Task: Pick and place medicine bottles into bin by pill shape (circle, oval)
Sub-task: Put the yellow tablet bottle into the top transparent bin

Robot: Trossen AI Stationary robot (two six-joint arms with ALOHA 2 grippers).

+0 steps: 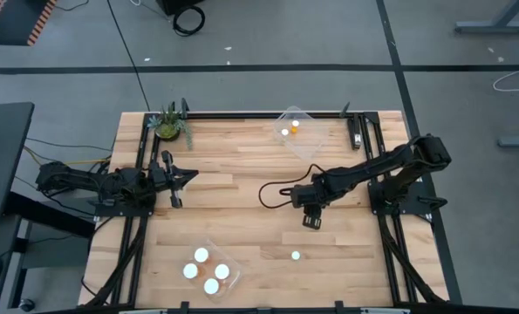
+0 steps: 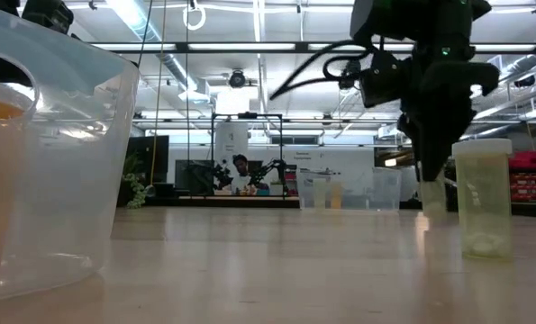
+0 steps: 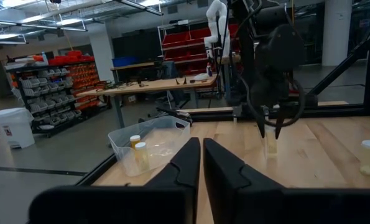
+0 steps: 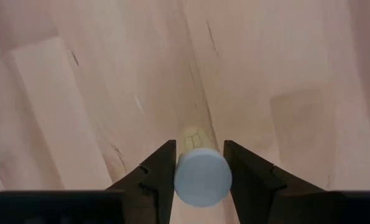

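Note:
My right gripper points down over the middle of the table, shut on a small medicine bottle with a white cap. That bottle stands upright under the fingers; in the high view the gripper hides it. A second bottle stands alone nearer the near edge. At the near left, a clear bin holds several white-capped bottles. The clear bin at the far edge holds two. My left gripper waits shut at the left side, touching nothing. My right gripper pinches the bottle at the sides of its white cap between its two fingers. The fingers come from above, pointing down. The bottle is upright, and its bottom appears to rest on the table.
A small green potted plant stands at the far left corner. Black frame rails run along the table's far edge and both sides. A black cable loops in the air above the wood beside the right arm. Bare wood lies between the two bins.

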